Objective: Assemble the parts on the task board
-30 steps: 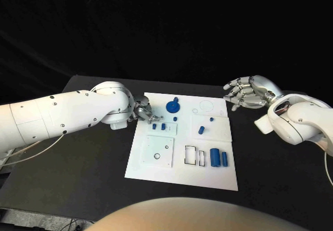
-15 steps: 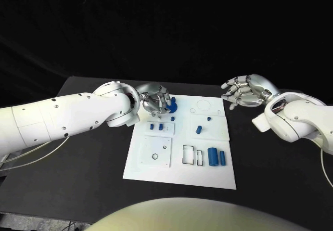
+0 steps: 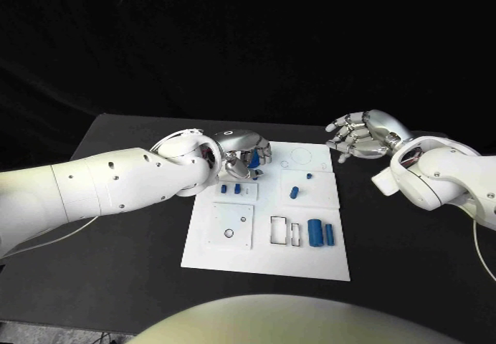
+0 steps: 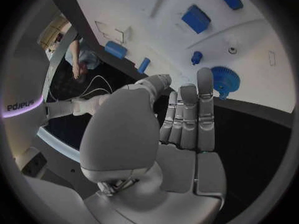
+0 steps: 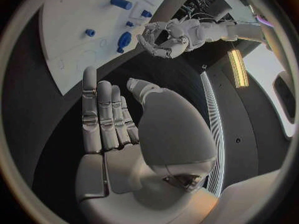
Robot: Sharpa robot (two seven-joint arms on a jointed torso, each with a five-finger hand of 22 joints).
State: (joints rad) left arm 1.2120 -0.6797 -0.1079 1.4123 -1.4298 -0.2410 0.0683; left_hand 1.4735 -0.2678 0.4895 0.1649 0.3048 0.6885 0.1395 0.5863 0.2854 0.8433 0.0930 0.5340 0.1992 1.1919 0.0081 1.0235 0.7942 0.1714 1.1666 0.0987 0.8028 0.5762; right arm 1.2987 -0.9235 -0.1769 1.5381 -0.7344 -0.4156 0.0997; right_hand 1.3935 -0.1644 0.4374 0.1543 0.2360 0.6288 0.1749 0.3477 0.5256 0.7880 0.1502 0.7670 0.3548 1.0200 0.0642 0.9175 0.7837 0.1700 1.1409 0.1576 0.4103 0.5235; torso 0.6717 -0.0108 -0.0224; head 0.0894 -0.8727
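The left robot hand (image 4: 181,129) is hovering with its fingers (image 4: 206,104) lying straight and close together, holding nothing. Beyond the fingertips, the white task board (image 4: 249,50) is carrying a blue gear (image 4: 224,79), a small blue peg (image 4: 196,57) and blue blocks (image 4: 196,18). The black bench (image 4: 249,129) is showing beneath.

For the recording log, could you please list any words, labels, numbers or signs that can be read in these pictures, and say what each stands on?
"sharpa", seen upside down, on the grey surface with a purple glow beside the left hand in the left wrist view.
The white board and its blue parts carry no readable marks.
The right hand carries no readable marks either.
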